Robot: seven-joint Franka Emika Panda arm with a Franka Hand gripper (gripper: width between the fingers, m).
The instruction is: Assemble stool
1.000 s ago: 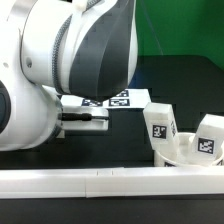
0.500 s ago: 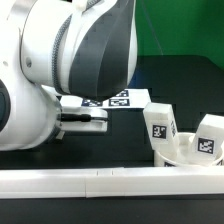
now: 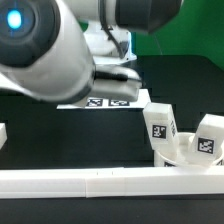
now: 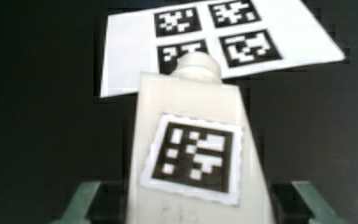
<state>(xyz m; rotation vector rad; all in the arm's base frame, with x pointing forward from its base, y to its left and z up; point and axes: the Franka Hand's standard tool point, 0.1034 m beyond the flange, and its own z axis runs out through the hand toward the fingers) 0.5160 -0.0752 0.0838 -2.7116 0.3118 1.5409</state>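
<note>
Gripper (image 4: pixel 197 205): clamped on a leg (image 4: pixel 194 140), fingers on both sides, per wrist view.
Held leg: tagged face toward camera, peg end pointed at the marker board (image 4: pixel 202 45) below, apparently lifted off the table.
Seat (image 3: pixel 185 150): exterior view's right, just behind the border rail (image 3: pixel 100 182), two legs (image 3: pixel 159 122) already upright in it.
Free socket: not visible.
Advice: kept leg vertical, aligned peg over empty socket before lowering, avoided knocking seated legs.
</note>
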